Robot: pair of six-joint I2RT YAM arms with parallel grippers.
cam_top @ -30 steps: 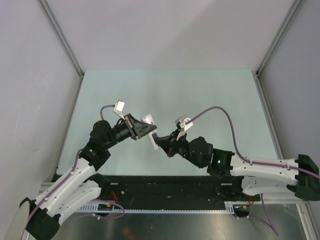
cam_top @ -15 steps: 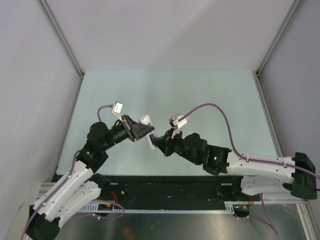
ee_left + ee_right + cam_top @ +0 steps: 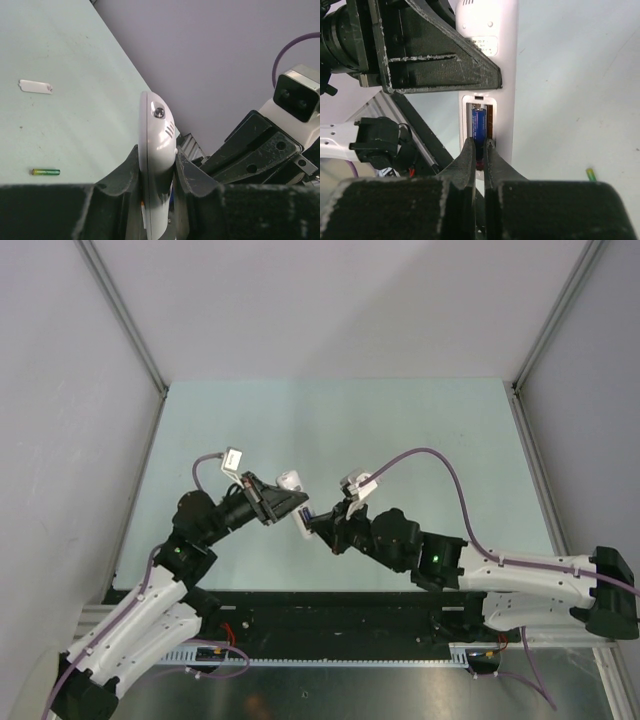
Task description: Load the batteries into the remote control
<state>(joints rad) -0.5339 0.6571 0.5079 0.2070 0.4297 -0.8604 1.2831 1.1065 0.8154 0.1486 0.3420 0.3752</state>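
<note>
Our left claw [image 3: 156,161] clamped the white remote [image 3: 158,127] (label [image 3: 485,46] print unreadable); the right claw [image 3: 479,150] pinched the blue battery [image 3: 479,122] seated in it.

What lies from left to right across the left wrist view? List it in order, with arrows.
green battery → remote control → right arm's wrist camera. The small white cover is left out: it lies farther back over the same stretch as the battery.

Battery [image 3: 479,126] inside the remote control [image 3: 506,65]
</note>
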